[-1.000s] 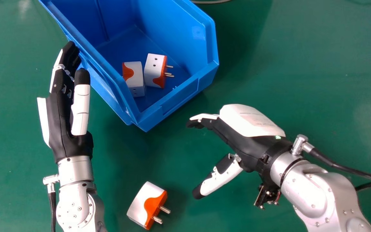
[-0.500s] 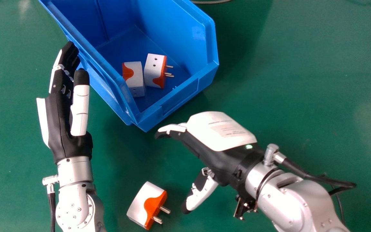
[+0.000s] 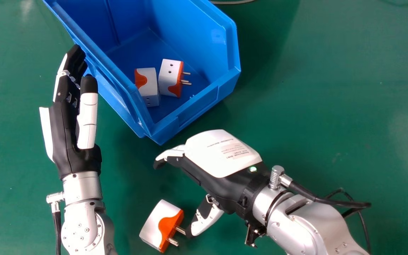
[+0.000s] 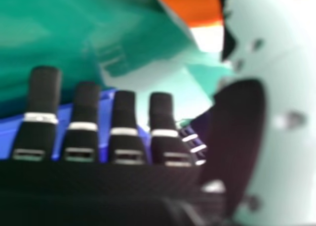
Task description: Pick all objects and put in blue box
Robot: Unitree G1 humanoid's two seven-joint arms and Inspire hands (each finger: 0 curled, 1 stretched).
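The right hand [image 3: 213, 177], released and holding nothing, with its fingers loosely extended and its thumb spread, is now in the lower middle of the head view, having swung in from the right over the last second. That brings its thumb tip right up to the prongs of the loose plug adapter [image 3: 156, 219], which lies on the green table [image 3: 331, 106] at the lower middle left; whether they touch, I cannot tell. Beyond, at upper centre, the blue box [image 3: 198, 106] holds a left adapter [image 3: 149, 85] and a right adapter [image 3: 169, 78], both unmoved. The left hand [image 3: 66, 134] is idle beside the box, at left. So the last visible pick is probably beginning; the palm likely needs to come further over the body before closing, or the thumb may nudge the prongs away.
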